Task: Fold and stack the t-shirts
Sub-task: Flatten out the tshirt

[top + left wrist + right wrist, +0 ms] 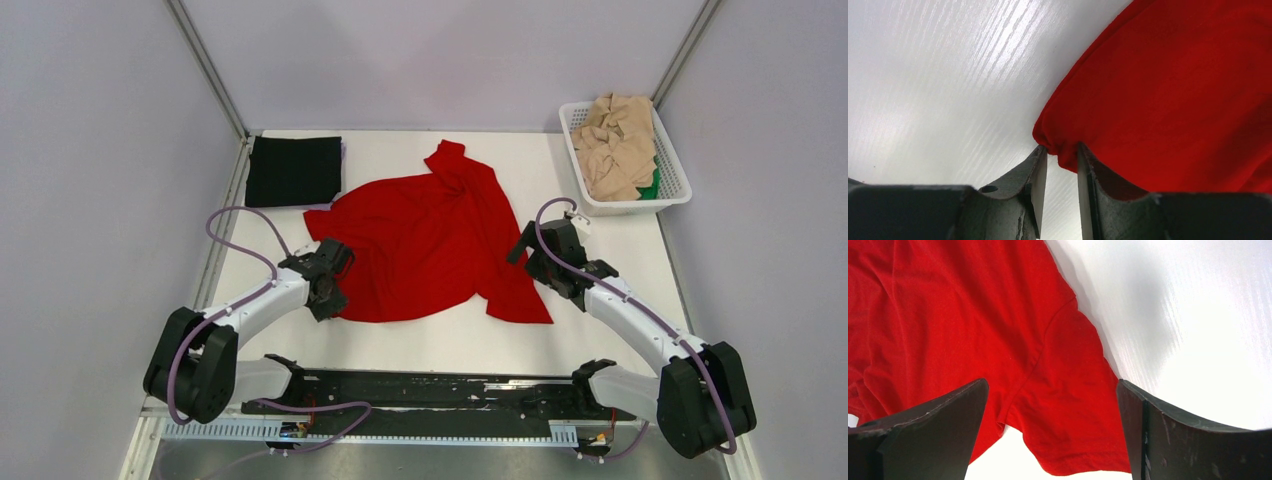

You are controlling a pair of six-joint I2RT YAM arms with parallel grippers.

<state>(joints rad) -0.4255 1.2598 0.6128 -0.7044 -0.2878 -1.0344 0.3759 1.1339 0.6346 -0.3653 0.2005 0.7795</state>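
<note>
Two arms work a white, faintly wood-grained table (600, 310) boxed in by plain pale walls (100, 150). At ten o'clock a black shirt (294, 171) lies folded into a flat square. At eight o'clock the left gripper (1062, 155) pinches a bunched hem of the red shirt (425, 245), which sprawls soft and creased across the centre. At four o'clock the right gripper (1051, 385) hangs wide open over a sleeve, holding nothing. At two o'clock a white lattice basket (680, 190) holds rumpled beige shirts (618, 145) and a green shirt (652, 186).
</note>
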